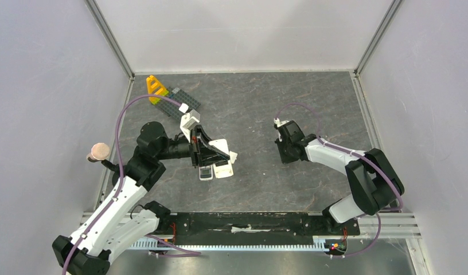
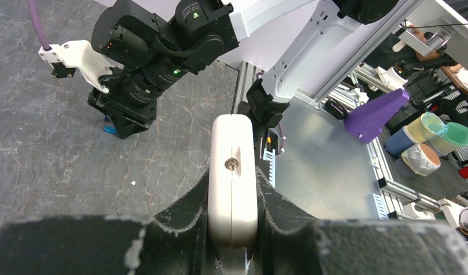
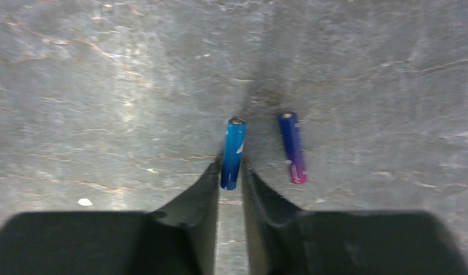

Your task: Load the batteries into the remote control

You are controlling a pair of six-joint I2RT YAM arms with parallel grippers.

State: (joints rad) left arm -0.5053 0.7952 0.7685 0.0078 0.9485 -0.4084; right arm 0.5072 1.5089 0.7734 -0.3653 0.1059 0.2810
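Loading barely begun: left gripper (image 2: pixel 233 192) clamps the remote control (image 2: pixel 231 149), right gripper (image 3: pixel 231 172) pinches one blue battery (image 3: pixel 234 143), blue-purple battery (image 3: pixel 292 146) lies loose beside it; apparently none seated

1. Blue battery (image 3: pixel 233 150): pale patch on the sleeve, too blurred to read.
2. Blue-purple battery (image 3: pixel 292 146): small pale print near the purple end, not legible.
3. White remote (image 2: pixel 232 172): only its narrow edge shows in the left wrist view, and nothing on it can be read.
4. Top view: everything is too small for lettering. Readable texts, numbers or signs: 0.
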